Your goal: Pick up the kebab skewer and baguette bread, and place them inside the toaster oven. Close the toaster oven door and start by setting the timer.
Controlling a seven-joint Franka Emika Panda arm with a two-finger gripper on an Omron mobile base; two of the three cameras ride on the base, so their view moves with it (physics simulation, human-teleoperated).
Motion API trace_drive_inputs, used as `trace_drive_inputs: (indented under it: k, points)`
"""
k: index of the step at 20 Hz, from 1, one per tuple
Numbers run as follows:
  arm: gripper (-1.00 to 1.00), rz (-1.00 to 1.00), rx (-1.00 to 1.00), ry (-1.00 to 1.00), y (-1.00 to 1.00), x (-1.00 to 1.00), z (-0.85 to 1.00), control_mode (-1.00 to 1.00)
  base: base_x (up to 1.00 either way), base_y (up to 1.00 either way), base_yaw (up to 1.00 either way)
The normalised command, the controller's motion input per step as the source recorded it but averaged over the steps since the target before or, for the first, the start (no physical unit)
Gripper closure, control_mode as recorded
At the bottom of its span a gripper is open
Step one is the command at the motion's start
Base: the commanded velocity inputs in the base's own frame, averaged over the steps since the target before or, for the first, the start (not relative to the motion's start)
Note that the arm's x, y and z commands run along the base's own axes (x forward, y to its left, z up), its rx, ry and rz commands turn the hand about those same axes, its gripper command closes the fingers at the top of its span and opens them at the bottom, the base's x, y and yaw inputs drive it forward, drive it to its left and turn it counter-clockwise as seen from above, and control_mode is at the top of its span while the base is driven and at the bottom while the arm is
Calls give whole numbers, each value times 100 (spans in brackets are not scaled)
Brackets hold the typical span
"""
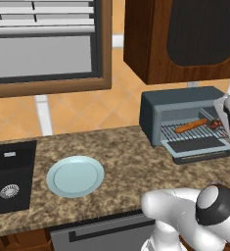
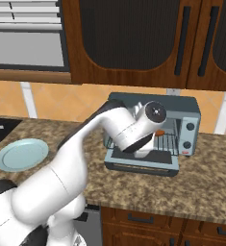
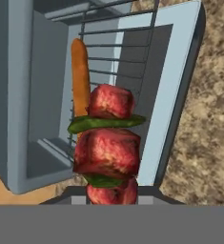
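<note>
The grey-blue toaster oven stands open on the counter, its door folded down flat in front. The orange-brown baguette bread lies along the wire rack inside. My gripper is shut on the kebab skewer, a stick of dark red chunks with green slices, held over the lowered door at the oven mouth. In the left base view the skewer sits at the right end of the rack beside the baguette. My arm hides most of the opening in the right base view.
A pale blue plate lies on the speckled counter left of the oven, and a black sink is further left. Dark wood cabinets hang just above the oven. Its knobs are on the right side panel.
</note>
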Motion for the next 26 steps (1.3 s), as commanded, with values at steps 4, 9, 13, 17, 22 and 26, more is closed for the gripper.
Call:
trace_drive_inputs:
  k: [4,9,13,17,22,26]
  points:
    - [100,0,0,-1,-39,43,-20,-100,0,0,0]
    - [100,0,0,0,-18,37,-23,-100,0,0,0]
    - [100,0,0,0,-5,29,-39,-100,0,0,0]
    - [100,0,0,0,-1,31,-34,-100,0,0,0]
    - [100,0,0,0,-8,29,-20,-100,0,0,0]
    - [100,0,0,0,-18,30,-2,-100,0,0,0]
